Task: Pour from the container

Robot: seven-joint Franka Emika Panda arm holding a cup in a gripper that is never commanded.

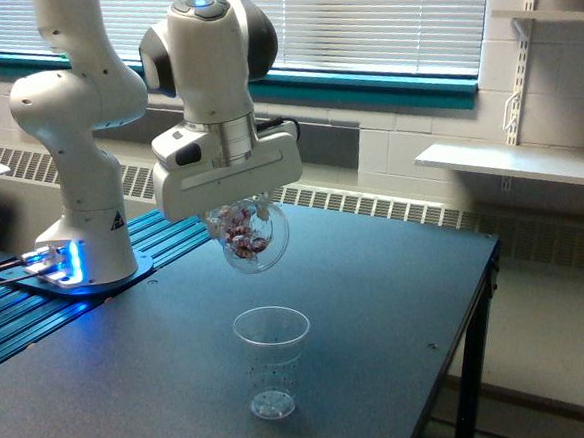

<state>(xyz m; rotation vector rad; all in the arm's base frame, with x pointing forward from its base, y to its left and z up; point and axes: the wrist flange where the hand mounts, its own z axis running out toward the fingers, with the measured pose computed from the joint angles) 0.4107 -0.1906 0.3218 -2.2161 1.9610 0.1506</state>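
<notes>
While tilted, the container (249,239) hangs between the fingers (262,210) — apparently clamped on it.

two clear cups (250,237), one arm (208,95)
</notes>
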